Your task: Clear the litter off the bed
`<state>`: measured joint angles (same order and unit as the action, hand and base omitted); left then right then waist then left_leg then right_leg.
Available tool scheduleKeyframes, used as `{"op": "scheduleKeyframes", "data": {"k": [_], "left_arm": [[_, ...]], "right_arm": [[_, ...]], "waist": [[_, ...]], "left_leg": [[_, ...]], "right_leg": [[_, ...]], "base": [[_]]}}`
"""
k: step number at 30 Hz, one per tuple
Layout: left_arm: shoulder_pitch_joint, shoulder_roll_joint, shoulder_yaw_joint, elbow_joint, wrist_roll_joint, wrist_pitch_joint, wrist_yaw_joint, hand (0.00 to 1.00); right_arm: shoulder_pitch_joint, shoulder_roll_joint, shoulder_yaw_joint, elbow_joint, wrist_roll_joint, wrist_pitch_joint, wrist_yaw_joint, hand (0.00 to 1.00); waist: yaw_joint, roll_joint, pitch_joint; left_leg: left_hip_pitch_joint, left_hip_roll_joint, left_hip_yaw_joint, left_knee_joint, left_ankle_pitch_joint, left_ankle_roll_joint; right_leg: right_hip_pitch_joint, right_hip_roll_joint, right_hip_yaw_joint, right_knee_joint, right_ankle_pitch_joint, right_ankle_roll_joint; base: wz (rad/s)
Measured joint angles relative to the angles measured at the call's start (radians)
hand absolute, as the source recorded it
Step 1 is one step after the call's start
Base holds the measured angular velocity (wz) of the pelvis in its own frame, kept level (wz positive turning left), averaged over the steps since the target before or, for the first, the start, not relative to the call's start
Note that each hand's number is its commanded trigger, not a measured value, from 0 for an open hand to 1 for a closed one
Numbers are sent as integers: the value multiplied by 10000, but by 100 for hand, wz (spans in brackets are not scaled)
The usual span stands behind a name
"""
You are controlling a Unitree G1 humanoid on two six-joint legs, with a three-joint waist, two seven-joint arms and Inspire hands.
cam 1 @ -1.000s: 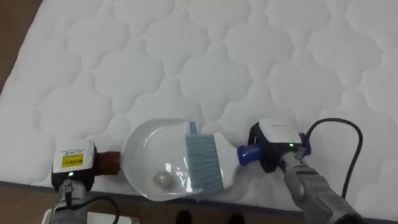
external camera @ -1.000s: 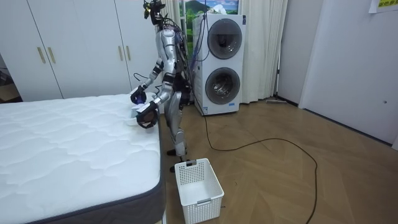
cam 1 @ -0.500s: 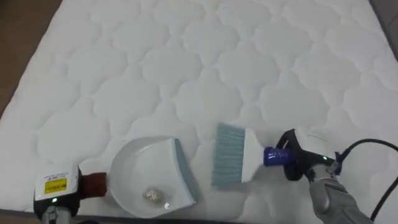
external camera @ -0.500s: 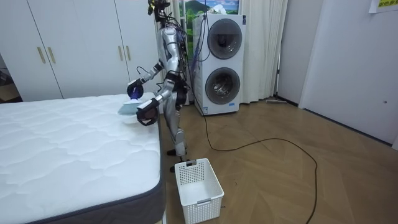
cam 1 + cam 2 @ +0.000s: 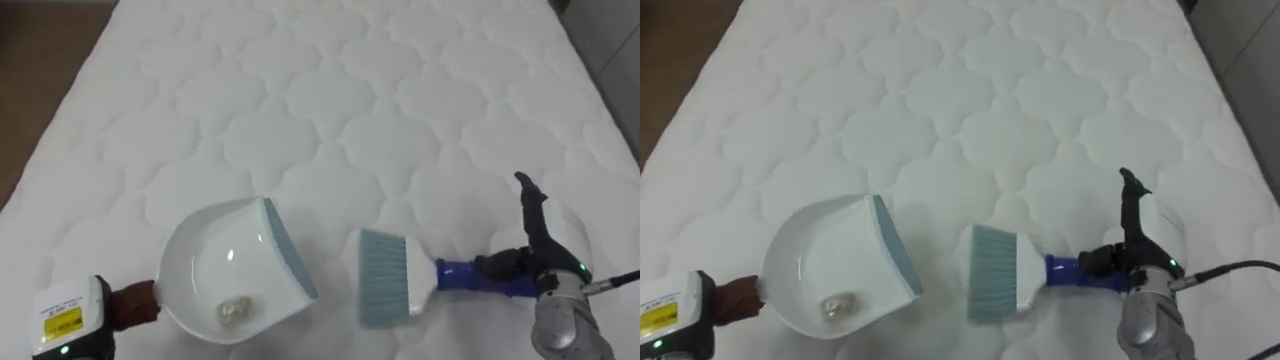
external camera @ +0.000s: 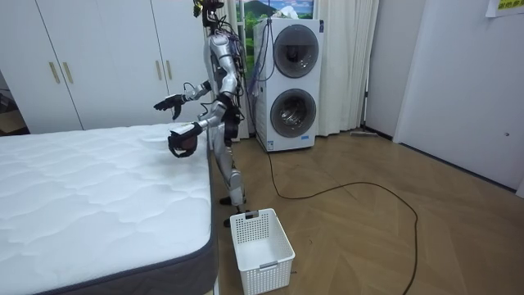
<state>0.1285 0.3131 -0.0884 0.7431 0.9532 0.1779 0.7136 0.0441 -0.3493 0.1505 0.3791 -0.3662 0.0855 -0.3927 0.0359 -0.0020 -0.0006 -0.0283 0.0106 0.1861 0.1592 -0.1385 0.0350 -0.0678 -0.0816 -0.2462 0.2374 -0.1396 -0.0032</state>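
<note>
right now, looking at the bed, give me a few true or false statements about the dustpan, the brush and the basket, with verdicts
1. The small pale crumpled scrap lies inside the white round dustpan. True.
2. The white brush with light blue bristles rests inside the dustpan. False: it is to the dustpan's right, with bare white quilted mattress showing between them.
3. The right hand has let go of the brush's blue handle. True.
4. The white slatted plastic basket stands on the mattress. False: it stands on the wooden floor beside the bed.
</note>
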Motion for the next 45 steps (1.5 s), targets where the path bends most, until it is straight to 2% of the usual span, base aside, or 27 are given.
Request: {"op": "scheduleKeyframes", "data": {"k": [5, 9, 13, 19, 22, 24, 28, 30, 32, 37, 41, 43, 45], "left_arm": [[94, -215, 272, -248, -50, -251, -38, 100], [125, -236, 280, -369, -376, -658, -58, 100], [90, -272, 347, -708, -562, -883, -285, 100], [-97, -359, 474, -965, -576, -1169, -533, 100], [-182, -450, 470, -1046, -596, -1302, -540, 100], [-190, -448, 462, -1296, -779, -1362, -556, 100], [-196, -446, 447, -1661, -1105, -1386, -624, 100], [-194, -446, 442, -1663, -1321, -1384, -653, 100], [-153, -447, 440, -1665, -1365, -1382, -729, 100], [13, -448, 457, -1758, -1335, -1384, -971, 100], [-14, -545, 458, -1761, -1338, -1385, -973, 100], [-21, -623, 468, -1761, -1318, -1383, -974, 100], [-15, -827, 451, -1761, -1323, -1385, -973, 100]], "right_arm": [[6, 10, -221, -4, 120, -9, 120, 0], [2, 8, -411, -14, 1122, -57, 180, 0], [-31, 24, -591, -193, 1475, -156, 251, 0], [-94, 45, -650, -461, 1743, -642, 246, 0], [-105, 113, -644, -461, 2016, -642, 225, 0], [-171, 318, -647, -487, 2115, -642, 136, 0], [-189, 330, -651, -842, 2365, -640, 12, 0], [-227, 325, -653, -1208, 2501, -642, -63, 0], [-305, 325, -645, -1285, 2546, -647, -74, 0], [-563, 330, -642, -1389, 2417, -658, -112, 0], [-657, 336, -632, -1408, 2439, -884, -293, 0], [-654, 420, -632, -1456, 2435, -893, -477, 0], [-655, 598, -625, -1515, 2416, -915, -748, 0]], "waist": [[1, 54, -5], [-46, 80, 7], [-37, 148, 20], [-17, 190, 50], [-18, 176, 65], [-50, 140, 77], [-80, 128, 76], [-71, 90, 64], [-13, 50, 56], [138, -51, 39], [371, -132, 40], [480, -162, 54], [488, -199, 49]], "left_leg": [[332, -12, 62, -137, -3, -2], [479, -27, -75, 19, -154, 18], [386, -85, -236, 341, -299, 93], [387, -224, -447, 464, -362, 197], [394, -281, -593, 465, -411, 264], [318, -385, -929, 499, -421, 285], [99, -505, -1472, 684, -437, 318], [19, -588, -1808, 777, -437, 319], [34, -618, -1985, 792, -435, 318], [-28, -761, -2565, 848, -412, 289], [-490, -765, -2897, 1203, -380, 227], [-775, -818, -3180, 1344, -358, 189], [-1040, -958, -3556, 1506, -317, 125]], "right_leg": [[250, 9, 85, -2, -6, 9], [601, -6, -3, -27, -52, 74], [686, -61, -8, 0, -115, 161], [800, -130, -72, 68, -175, 284], [839, -156, 370, 227, -225, 363], [860, -143, 766, 221, -258, 416], [950, -173, 819, 198, -296, 477], [1073, -198, 820, 153, -361, 580], [1280, -193, 800, -24, -361, 581], [1663, -191, 519, -484, -364, 586], [1518, -110, 494, -559, -365, 587], [1483, -67, 299, -578, -365, 587], [1562, -37, -221, -691, -366, 585]], "base": [[-7], [8], [11], [12], [23], [29], [46], [45], [38], [36], [31], [46], [60]]}}
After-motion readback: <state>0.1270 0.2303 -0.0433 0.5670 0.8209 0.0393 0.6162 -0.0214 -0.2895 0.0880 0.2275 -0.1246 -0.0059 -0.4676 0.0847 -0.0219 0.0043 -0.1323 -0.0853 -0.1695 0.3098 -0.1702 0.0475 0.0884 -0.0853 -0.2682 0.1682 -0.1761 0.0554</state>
